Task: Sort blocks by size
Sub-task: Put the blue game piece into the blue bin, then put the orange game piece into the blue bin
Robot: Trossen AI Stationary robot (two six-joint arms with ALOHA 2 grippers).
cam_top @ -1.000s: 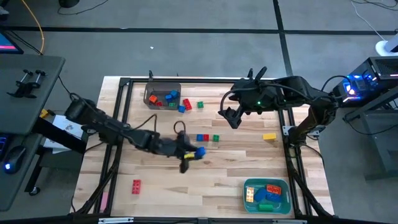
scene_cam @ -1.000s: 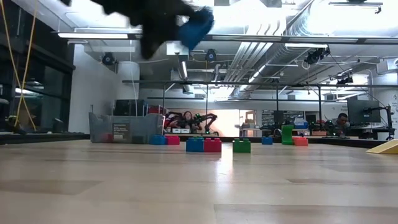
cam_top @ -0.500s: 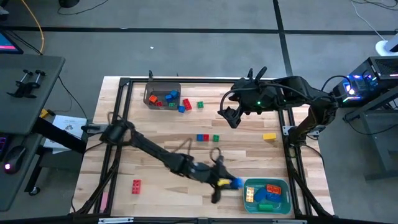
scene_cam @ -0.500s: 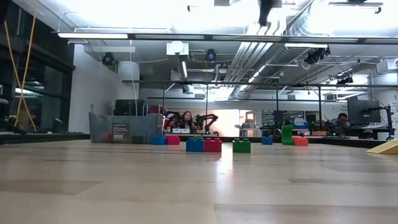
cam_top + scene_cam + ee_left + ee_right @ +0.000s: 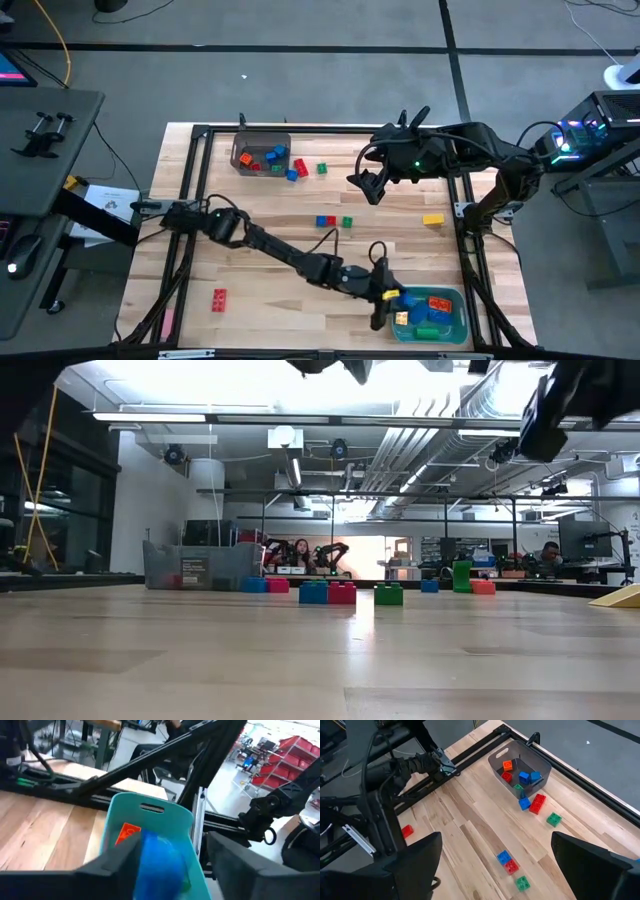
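Blocks: blue block point(image 5: 159, 865) being released by left end effector point(image 5: 384, 297), lower centre of high view, at teal bin point(image 5: 455, 325) rim. Likely light, rigid, slick plastic; grip flat sides. Right end effector point(image 5: 368, 186) spread wide, idle, upper centre over bench point(image 5: 260, 305).

My two arms are showing dark, near-black jointed links trailing looped black cables; my left arm point(image 5: 262, 245) is wearing a yellow patch near its wrist, my right arm point(image 5: 470, 145) glowing a small green light.
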